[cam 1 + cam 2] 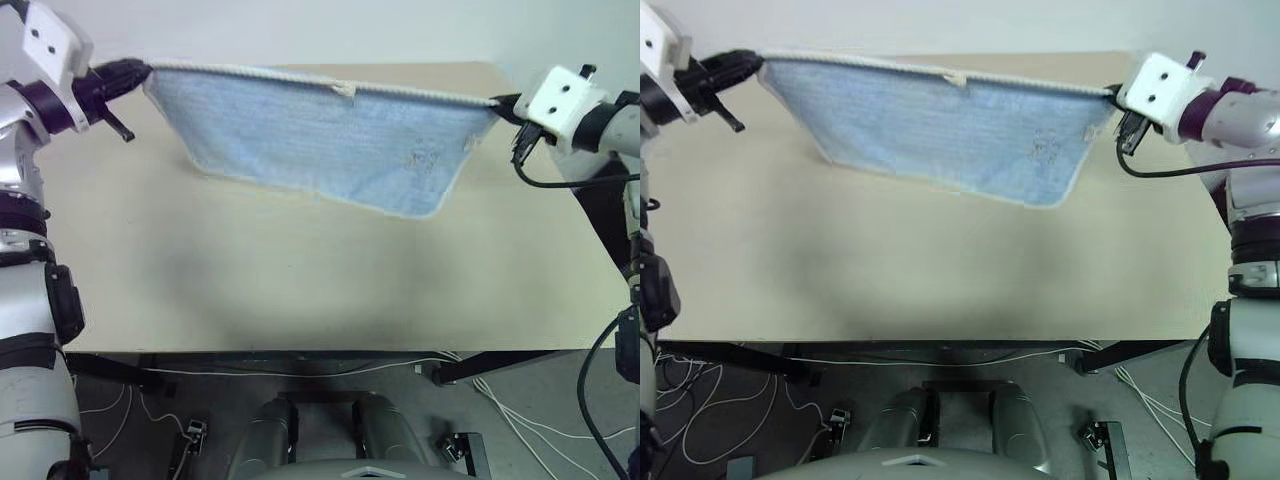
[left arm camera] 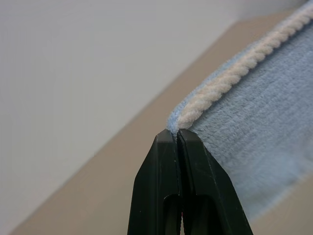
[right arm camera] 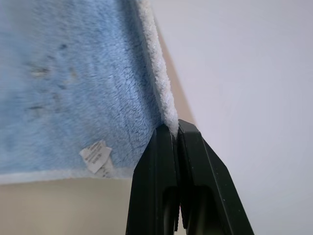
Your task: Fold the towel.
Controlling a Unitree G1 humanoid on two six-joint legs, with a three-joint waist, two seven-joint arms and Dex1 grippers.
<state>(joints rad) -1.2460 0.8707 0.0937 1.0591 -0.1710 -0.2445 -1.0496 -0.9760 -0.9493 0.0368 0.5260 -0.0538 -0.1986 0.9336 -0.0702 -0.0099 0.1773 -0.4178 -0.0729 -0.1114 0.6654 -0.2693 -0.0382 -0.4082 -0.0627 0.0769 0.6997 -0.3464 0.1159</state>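
bare tan table fills the lower and middle frame, open and uncluttered. above it the towel hangs stretched, its long axis running left to right across the upper frame, white corded edge on top, small loop near mid-edge, lower edge sagging toward lower right. left end effector is clamped tight on the upper left corner; right end effector pinches the upper right corner.

Your two arms are raised and spread wide above the bench's far edge. The left gripper pinches one top corner of the towel, fingers pressed together; the right gripper clamps the opposite corner likewise.
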